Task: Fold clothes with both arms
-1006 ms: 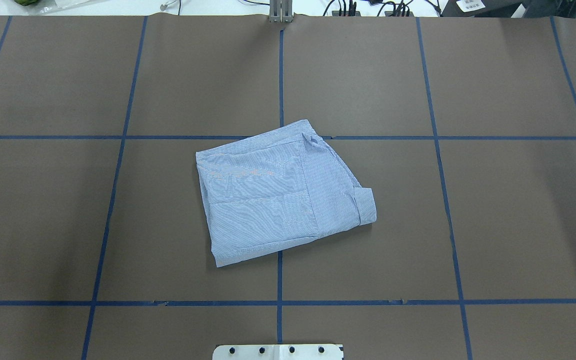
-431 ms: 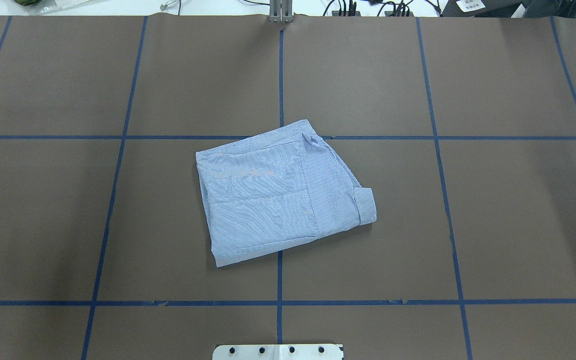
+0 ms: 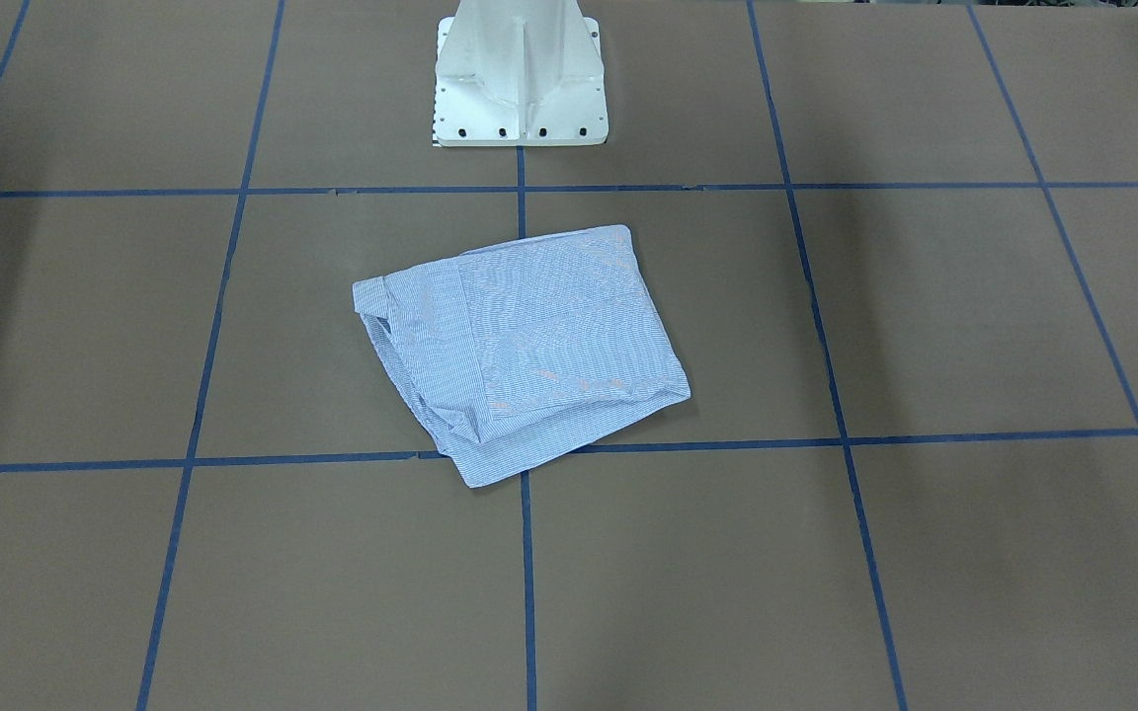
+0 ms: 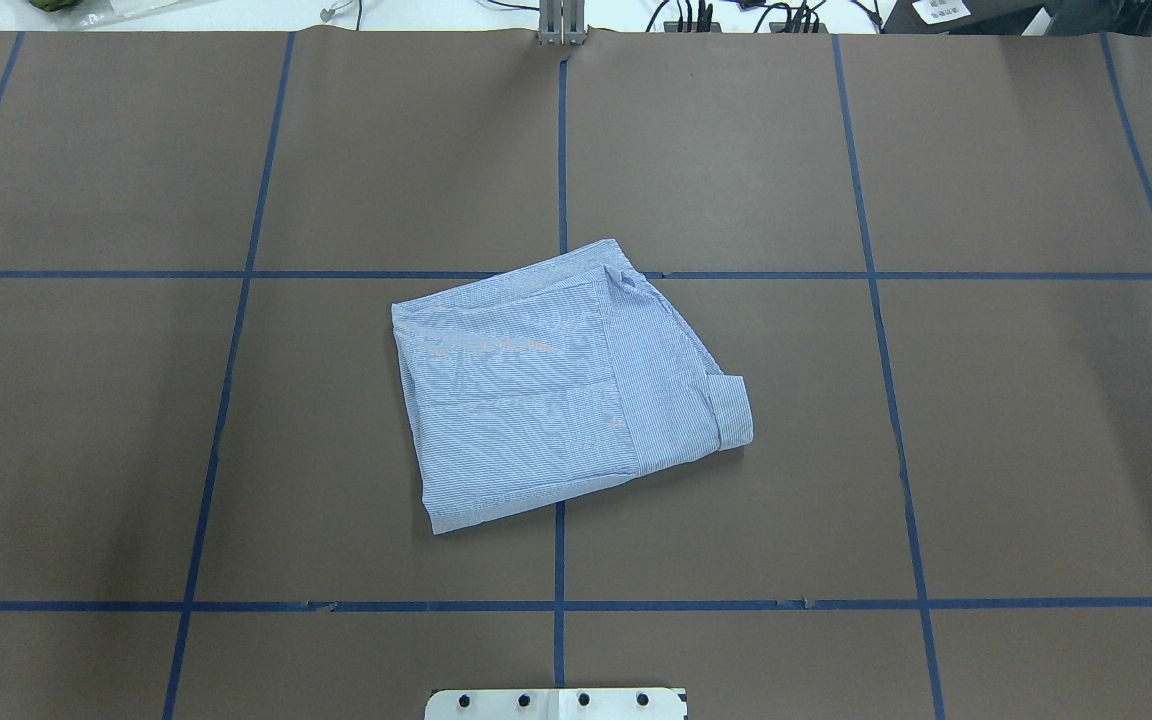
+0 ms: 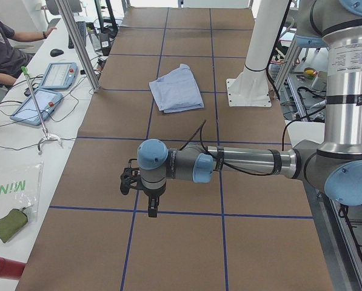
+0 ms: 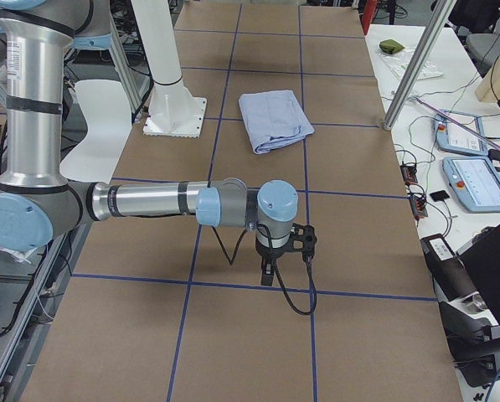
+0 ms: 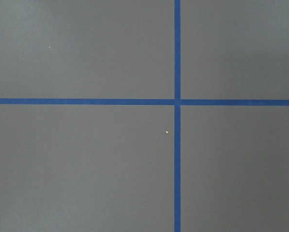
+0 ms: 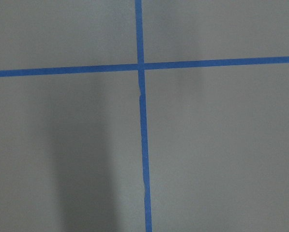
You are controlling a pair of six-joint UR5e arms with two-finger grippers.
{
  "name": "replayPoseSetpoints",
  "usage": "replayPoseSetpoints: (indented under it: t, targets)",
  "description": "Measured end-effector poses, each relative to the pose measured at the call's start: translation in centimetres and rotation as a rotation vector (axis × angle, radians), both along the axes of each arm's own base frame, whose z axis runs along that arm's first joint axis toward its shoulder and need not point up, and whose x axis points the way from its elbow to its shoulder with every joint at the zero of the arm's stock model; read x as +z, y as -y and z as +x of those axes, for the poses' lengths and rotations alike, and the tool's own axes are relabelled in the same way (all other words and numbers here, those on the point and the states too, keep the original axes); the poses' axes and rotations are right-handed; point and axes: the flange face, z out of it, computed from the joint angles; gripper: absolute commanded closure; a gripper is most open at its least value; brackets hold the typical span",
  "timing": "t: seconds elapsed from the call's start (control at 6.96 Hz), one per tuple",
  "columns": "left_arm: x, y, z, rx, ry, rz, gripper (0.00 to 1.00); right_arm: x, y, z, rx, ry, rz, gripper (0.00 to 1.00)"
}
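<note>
While shirt (image 4: 566,385) lies folded at centre of worktop (image 4: 936,450), left end effector (image 5: 151,211) and right end effector (image 6: 267,276) hang well apart from it, cannot tell finger spacing on either.

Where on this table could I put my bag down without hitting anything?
Bare squares flank the shirt on both sides and beyond it. Crowded: both ends of the table, where the left hand and right hand hang.

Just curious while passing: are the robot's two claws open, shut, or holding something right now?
Left gripper: cannot be told.
Right gripper: cannot be told.
</note>
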Motion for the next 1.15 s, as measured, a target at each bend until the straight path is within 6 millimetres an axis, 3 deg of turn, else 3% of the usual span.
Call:
replayPoseSetpoints:
  t: [0.57,1.15]
  targets:
    - [1.1,-1.1,0.6,0.014,-0.001,-0.053,0.00,0.0,0.0,0.0,-0.001,0.000,0.001,0.00]
    - [-0.4,-1.3,1.4,0.042,0.000,-0.075,0.00,0.0,0.0,0.0,0.000,0.000,0.001,0.00]
